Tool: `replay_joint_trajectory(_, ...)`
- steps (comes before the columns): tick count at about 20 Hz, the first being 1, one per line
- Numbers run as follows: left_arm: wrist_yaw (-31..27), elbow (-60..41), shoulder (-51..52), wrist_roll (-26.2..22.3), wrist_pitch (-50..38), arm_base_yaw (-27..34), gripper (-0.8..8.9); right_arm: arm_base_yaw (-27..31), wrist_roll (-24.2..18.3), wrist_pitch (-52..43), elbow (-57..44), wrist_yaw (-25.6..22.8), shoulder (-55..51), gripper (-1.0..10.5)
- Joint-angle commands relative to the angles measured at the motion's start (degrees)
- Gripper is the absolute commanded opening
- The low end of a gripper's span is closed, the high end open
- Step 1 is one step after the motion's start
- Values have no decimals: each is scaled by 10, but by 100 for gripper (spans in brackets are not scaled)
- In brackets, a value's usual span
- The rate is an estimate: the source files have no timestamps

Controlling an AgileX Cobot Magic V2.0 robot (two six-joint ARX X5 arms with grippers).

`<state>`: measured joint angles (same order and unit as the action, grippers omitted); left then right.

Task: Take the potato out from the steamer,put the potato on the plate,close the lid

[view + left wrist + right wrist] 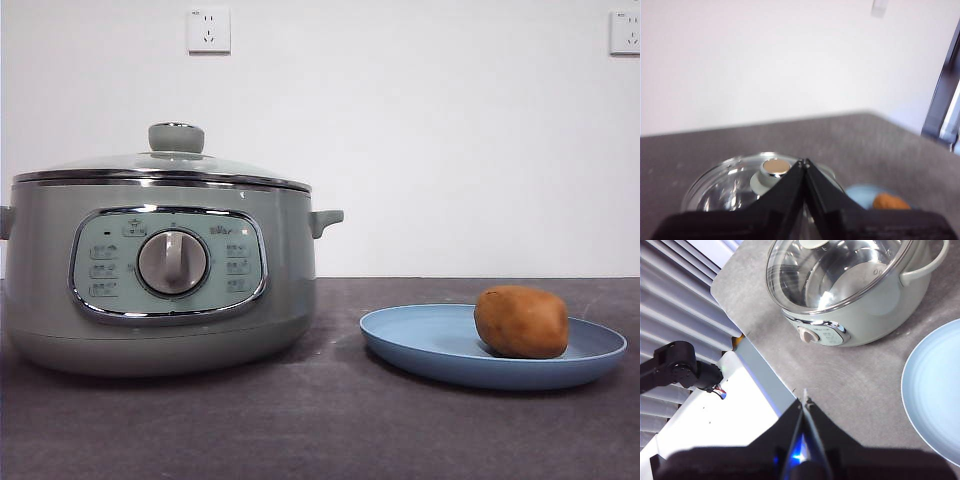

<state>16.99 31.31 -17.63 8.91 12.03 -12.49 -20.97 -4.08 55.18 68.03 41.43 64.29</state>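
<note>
The sage-green steamer (160, 270) stands at the left with the glass lid (160, 165) sitting on its rim, the pale green knob (176, 137) on top. The orange-brown potato (521, 321) lies on the light-blue plate (420, 345) at the right. My left gripper (803, 162) is shut and empty, high above the lid (730, 187) near its knob (775, 170); the potato (890, 202) shows beyond. My right gripper (804, 401) is shut and empty, high above the table in front of the steamer (860, 315), beside the plate (935, 390). Neither arm shows in the front view.
Two wall sockets (208, 29) sit on the white wall behind. The dark grey table (320, 430) runs across the front. The table's edge and a black arm base (680, 370) show in the right wrist view.
</note>
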Motion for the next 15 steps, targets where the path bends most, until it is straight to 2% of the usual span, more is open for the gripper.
replay_joint_trajectory(1, -4, -141, 48, 50, -146, 3, -3, 0, -5, -2, 0, 2, -1, -2)
replay_joint_trajectory(3, -8, -209, 81, 58, -199, 3, -3, 0, -5, -2, 0, 2, -1, -2)
replay_joint_trajectory(8, -19, -304, 172, 76, -193, 24, -4, 0, -5, -2, 0, 2, -1, -2)
replay_joint_trajectory(15, -49, -311, 175, 77, -30, 67, -3, 0, -5, -2, 0, 2, -1, -2)
